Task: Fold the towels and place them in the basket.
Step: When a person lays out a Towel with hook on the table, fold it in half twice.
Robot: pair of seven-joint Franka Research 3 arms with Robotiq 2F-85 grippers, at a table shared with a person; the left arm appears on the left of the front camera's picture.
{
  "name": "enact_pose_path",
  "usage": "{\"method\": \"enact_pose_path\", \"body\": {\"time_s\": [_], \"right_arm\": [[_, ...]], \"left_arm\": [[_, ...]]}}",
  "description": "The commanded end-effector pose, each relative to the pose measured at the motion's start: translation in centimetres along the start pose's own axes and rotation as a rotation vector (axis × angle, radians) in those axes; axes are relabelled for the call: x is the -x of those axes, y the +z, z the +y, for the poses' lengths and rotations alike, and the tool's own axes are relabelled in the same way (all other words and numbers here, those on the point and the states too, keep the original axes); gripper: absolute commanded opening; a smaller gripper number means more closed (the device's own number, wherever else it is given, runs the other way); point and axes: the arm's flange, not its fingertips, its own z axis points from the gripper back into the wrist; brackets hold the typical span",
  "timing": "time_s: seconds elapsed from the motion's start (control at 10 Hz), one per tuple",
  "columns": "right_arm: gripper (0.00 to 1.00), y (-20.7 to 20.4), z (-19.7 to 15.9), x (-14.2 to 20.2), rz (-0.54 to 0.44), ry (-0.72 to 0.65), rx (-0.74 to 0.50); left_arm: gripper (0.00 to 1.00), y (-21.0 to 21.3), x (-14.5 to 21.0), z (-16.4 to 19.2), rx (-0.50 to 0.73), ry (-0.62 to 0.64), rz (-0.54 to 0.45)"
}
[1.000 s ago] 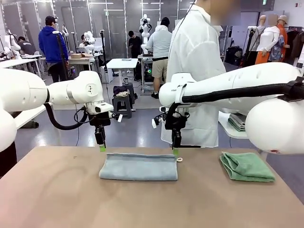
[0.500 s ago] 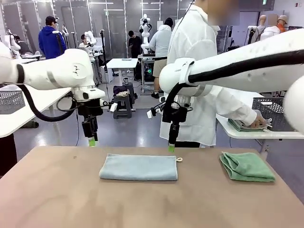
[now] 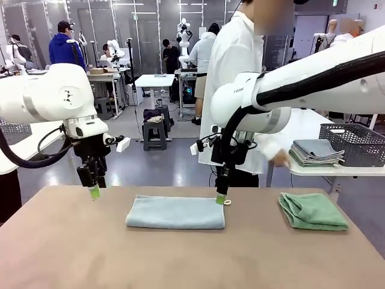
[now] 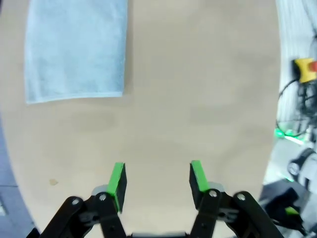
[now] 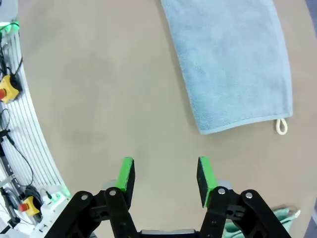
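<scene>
A pale blue-grey towel [image 3: 175,212] lies folded into a long strip at the middle of the table, with a small loop at its far right corner. It also appears in the left wrist view [image 4: 74,49] and the right wrist view [image 5: 233,59]. A mint green towel [image 3: 313,211] lies folded at the right. My left gripper [image 3: 94,191] hangs open over bare table, left of the blue-grey towel [image 4: 157,177]. Over bare table off that towel's right end, my right gripper [image 3: 221,198] is open and holds nothing [image 5: 165,173]. The dark grey basket [image 3: 355,143] stands on a side table at the right.
A person in a white coat [image 3: 240,78] stands across the table, one hand [image 3: 278,158] near a stack of folded towels [image 3: 316,152] beside the basket. Another mesh basket [image 3: 12,129] sits on a table at the far left. The brown tabletop [image 3: 180,259] is bare in front.
My left gripper swung left, away from the blue-grey towel's far left corner. The right gripper rose off the far right corner and stayed up. The person's hand left the stack.
</scene>
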Motion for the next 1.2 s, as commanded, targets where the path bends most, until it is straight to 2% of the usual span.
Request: {"method": "enact_pose_path", "body": {"time_s": [0.0,0.2,0.5,0.6,0.8,0.9,1.0,1.1], "right_arm": [[0.64,-0.6,1.0,0.8,-0.061,-0.008,-0.048],[0.64,-0.6,1.6,1.1,-0.068,-0.154,-0.115],[0.64,-1.1,4.3,0.1,-0.215,-0.644,-0.06],[0.64,-1.4,4.4,-0.1,-0.218,-0.716,-0.059],[0.64,-1.4,3.9,0.2,-0.232,-0.812,-0.138],[0.64,-1.6,3.6,0.3,-0.225,-0.84,-0.182],[0.64,-1.0,3.7,0.0,-0.21,-0.76,-0.109],[0.64,-1.0,3.7,0.0,-0.21,-0.76,-0.109]], "left_arm": [[0.65,0.3,1.7,-1.6,-0.005,-0.005,-0.147],[0.65,1.0,4.6,-1.8,-0.03,-0.029,-0.294],[0.65,2.0,9.0,-3.2,-0.125,-0.075,-0.515],[0.65,2.1,10.5,-3.1,-0.137,-0.099,-0.6],[0.65,2.0,12.9,-3.0,-0.103,-0.098,-0.778],[0.65,1.9,13.5,-2.8,-0.084,-0.08,-0.835],[0.65,1.7,14.3,-2.6,-0.042,-0.064,-0.9],[0.65,1.7,14.8,-2.5,-0.012,-0.063,-0.936]]}}
